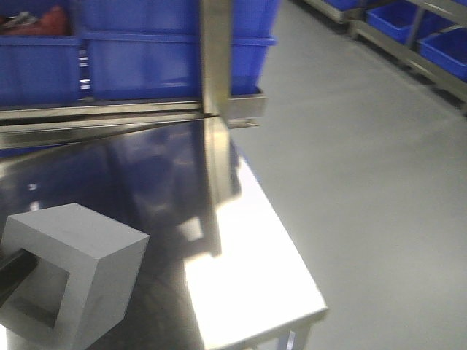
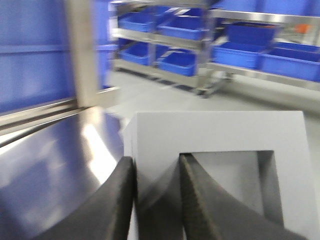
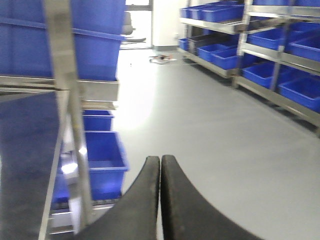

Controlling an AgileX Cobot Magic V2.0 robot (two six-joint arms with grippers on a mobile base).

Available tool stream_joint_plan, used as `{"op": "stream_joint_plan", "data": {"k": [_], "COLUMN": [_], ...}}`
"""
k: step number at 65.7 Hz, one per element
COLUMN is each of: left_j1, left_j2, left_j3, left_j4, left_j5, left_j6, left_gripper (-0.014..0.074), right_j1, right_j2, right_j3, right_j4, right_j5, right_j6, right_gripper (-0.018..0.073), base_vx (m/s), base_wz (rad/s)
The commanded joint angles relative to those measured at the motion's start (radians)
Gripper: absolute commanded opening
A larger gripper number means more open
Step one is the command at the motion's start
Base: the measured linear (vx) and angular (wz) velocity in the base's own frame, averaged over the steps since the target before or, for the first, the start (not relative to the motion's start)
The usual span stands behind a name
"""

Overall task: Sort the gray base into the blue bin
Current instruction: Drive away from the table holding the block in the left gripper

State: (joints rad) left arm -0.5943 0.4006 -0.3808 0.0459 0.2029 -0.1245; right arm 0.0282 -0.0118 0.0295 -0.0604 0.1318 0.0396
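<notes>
The gray base, a matte cube with a square recess, is tilted over the near left of the steel table; whether it rests there is unclear. My left gripper is shut on one wall of the gray base, one finger outside and one inside the recess. One of its dark fingers reaches into the recess from the left edge. A large blue bin stands behind the steel rail at the back. My right gripper is shut on nothing, out over the floor.
An upright steel post rises at the table's back edge. Gray floor lies right of the table. Racks of blue bins line the far right. Smaller blue bins sit on a lower shelf beside the post.
</notes>
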Motion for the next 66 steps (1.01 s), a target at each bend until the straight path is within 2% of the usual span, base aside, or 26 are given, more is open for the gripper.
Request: {"op": "stream_joint_plan", "data": {"k": [1,66], "left_j1": [-0.002,-0.002], "left_j2": [0.003,0.003], "left_j3": [-0.033,-0.033], "left_j4": [-0.005,-0.005], "left_j5": [-0.111,-0.111], "left_j6": [-0.006,-0.006], "left_gripper": [-0.0006,-0.0006], "right_j1": [-0.003,-0.004], "right_j2": [-0.012,-0.012], "right_j3": [0.015,0.015], "right_j4": [-0.006,-0.006], "right_j5": [-0.074,-0.074], "right_j6": [-0.006,-0.006], "right_gripper": [-0.0009,-0.0009], "base_vx": [-0.08,-0.07], "base_wz": [-0.69,-0.58]}}
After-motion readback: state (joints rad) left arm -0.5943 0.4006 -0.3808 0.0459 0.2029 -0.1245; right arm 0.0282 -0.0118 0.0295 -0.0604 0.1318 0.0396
